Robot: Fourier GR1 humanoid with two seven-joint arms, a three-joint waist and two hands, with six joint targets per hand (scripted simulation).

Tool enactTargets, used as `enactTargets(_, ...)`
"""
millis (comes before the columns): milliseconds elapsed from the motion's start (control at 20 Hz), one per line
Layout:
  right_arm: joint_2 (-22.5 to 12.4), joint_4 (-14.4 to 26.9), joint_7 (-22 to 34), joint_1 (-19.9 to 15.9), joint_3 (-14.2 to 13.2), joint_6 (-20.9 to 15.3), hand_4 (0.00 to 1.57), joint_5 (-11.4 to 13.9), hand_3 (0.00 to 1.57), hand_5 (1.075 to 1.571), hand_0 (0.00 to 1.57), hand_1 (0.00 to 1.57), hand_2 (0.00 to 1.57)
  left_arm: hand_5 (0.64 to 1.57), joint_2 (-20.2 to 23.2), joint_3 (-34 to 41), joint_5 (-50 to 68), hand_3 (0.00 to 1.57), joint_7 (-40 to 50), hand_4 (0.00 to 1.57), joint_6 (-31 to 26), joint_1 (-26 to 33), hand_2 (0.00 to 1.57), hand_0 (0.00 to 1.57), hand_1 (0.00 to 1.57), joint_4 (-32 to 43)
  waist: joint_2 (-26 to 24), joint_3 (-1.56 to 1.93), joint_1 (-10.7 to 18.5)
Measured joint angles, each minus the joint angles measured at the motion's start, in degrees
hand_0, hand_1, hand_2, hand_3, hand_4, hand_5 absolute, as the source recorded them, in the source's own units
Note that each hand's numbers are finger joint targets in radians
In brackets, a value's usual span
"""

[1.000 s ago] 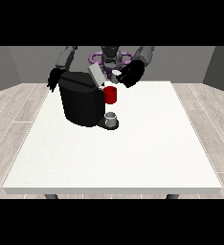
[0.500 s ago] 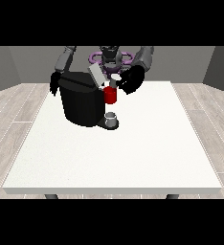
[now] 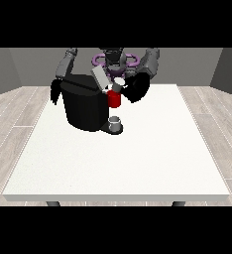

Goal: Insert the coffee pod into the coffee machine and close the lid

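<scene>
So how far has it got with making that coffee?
Partway. The coffee machine has its lid tilted up, so it is open. The robot hand at the view's right is by the pod, just above the machine's red front part. Seating the pod and closing the lid remain.

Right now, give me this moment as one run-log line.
coffee machine: lid up | coffee pod: at hand at the view's right, above red part | hand at the view's left: beside machine | insertion: not yet
</scene>
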Motion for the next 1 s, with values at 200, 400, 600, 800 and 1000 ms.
enactTargets(200,-0.4,0.8,-0.5,-1.0,-0.2,0.5,0.21,0.0,0.0,1.571,0.0,0.0,0.0,1.571,1.3,0.2,-0.2,1.36,-0.4,0.65,-0.1,-0.8,1.47,1.45,1.45,0.7,1.0,0.0,-0.5)
enactTargets(400,-0.6,2.2,0.0,-2.6,-0.5,0.0,0.27,0.3,0.0,1.571,0.0,0.0,0.0,1.571,1.7,0.7,-0.4,1.39,-0.1,0.59,1.3,-1.8,1.43,1.39,1.39,0.6,1.5,-0.02,-0.5)
enactTargets(600,0.1,2.6,0.1,-3.6,-0.3,-0.8,0.26,0.6,0.0,1.571,0.0,0.0,0.0,1.571,2.4,0.6,-0.8,1.37,-1.0,0.63,1.6,-2.1,1.44,1.41,1.41,1.0,2.0,-0.01,-0.8)
enactTargets(800,-0.9,4.8,-0.5,-4.0,-1.5,0.2,0.29,-0.1,0.0,1.571,0.0,0.0,0.0,1.571,0.1,1.1,0.1,0.0,-1.5,0.0,3.5,-1.3,0.0,0.0,0.0,0.0,1.4,0.0,-0.1)
enactTargets(1000,-1.5,8.7,-3.0,-1.6,-3.7,0.7,0.34,-1.4,0.0,1.571,0.0,0.0,0.0,1.571,-4.3,0.9,3.1,0.0,-4.6,0.0,1.4,2.1,0.0,0.0,0.0,-1.7,-1.1,-0.03,3.6)
